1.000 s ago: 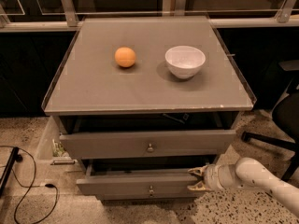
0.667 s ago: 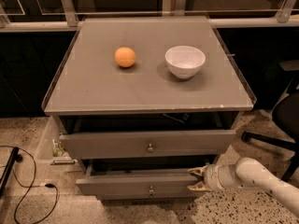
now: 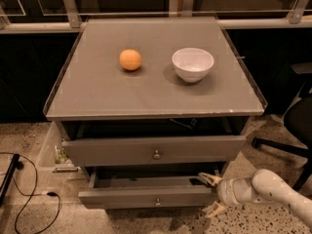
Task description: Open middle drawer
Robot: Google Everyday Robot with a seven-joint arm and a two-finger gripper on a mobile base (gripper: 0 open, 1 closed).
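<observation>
The middle drawer [image 3: 146,197] stands partly pulled out of the cabinet, its plain grey inside showing as a dark strip behind the flat front. It lies directly left of the gripper [image 3: 210,194] as the camera sees it. The front's long axis runs sideways away from the gripper, and its right end sits between the two fingers. The fingers are spread, one above the front's top edge and one below its bottom edge (whether either touches the panel I cannot tell). The small knob [image 3: 157,201] is well to the gripper's left, at the front's centre, and nothing is on it. The only arm reaches in from the right, so any further pull would, I judge, draw this end toward the camera, across the long axis. Above and left of the gripper the taller top drawer [image 3: 122,151] is also ajar. Higher up on the cabinet top [image 3: 146,99] sit an orange [image 3: 130,60] and a white bowl [image 3: 193,64]
</observation>
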